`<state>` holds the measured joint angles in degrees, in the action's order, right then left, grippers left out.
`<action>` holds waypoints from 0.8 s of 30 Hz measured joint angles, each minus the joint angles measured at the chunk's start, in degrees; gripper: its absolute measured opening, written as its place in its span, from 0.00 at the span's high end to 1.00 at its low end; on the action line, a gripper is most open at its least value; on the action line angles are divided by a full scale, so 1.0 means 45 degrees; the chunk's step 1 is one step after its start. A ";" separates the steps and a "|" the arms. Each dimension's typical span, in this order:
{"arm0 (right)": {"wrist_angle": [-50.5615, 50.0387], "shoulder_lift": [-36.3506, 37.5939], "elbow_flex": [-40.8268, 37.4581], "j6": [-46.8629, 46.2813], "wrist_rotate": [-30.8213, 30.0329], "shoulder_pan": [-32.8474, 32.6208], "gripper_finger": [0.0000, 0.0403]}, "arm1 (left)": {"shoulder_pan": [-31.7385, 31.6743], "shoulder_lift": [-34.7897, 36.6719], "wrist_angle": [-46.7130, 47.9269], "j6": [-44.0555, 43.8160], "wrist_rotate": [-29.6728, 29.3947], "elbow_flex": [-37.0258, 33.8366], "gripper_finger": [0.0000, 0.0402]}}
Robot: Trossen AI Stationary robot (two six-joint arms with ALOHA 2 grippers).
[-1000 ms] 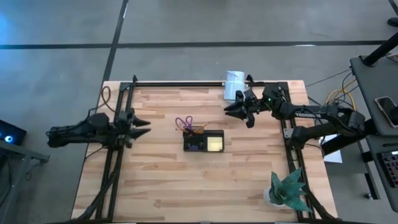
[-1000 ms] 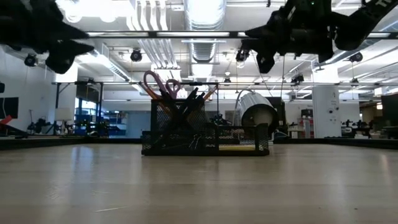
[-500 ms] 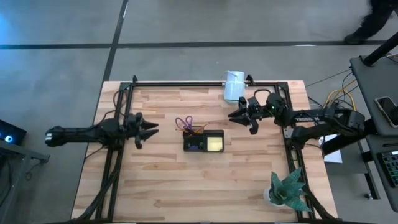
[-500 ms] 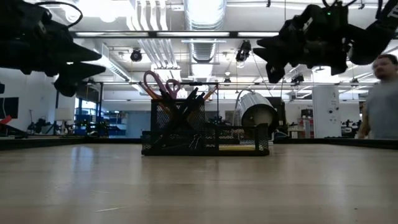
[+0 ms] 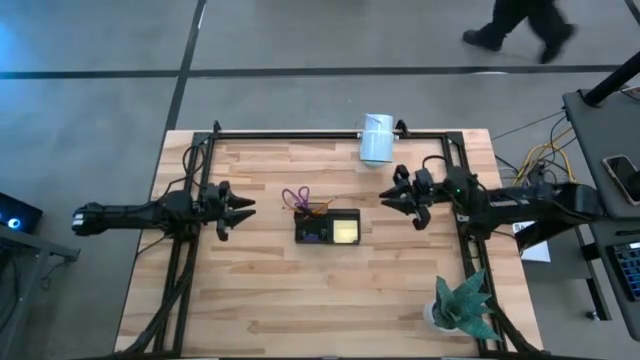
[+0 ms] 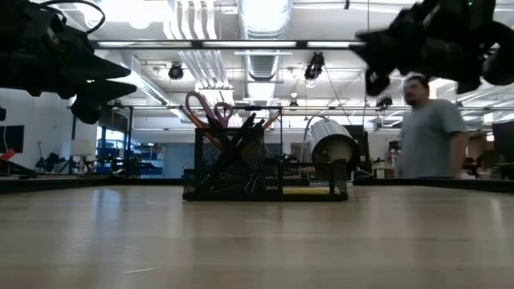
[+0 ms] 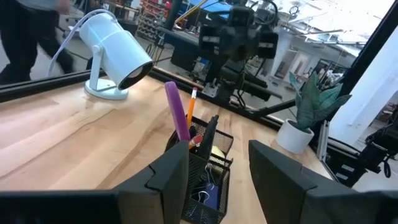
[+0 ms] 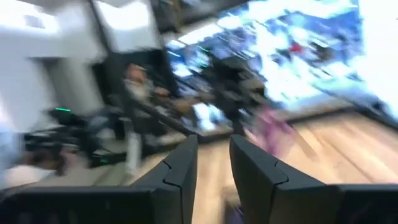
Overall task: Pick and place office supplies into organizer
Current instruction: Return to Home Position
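Left pincer [image 5: 240, 208] and right pincer [image 5: 395, 203], both parted and empty, flank the mesh organizer [image 5: 328, 229]; its purple-handled scissors [image 5: 296, 197], probably light and stiff, would lift best by the handles.

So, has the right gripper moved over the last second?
Yes. In the high view the right gripper has drawn back rightward and toward the table's near side, farther from the white lamp and the organizer.

Wooden table [image 5: 270, 290]: black organizer [image 5: 328, 228] mid-table, white cylinder lamp [image 5: 376, 138] far edge, potted plant [image 5: 460, 303] right near corner.
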<state>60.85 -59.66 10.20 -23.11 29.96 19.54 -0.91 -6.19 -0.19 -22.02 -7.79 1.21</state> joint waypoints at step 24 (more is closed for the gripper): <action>-0.6575 0.6986 -0.0949 -0.0002 -0.7186 -0.6535 0.79 | -0.0034 0.0052 -0.0193 -0.0697 -0.0024 -0.0044 0.63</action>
<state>31.26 -28.22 5.93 -23.12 -2.38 -9.87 -1.06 -5.96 -1.06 -25.16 -7.90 1.02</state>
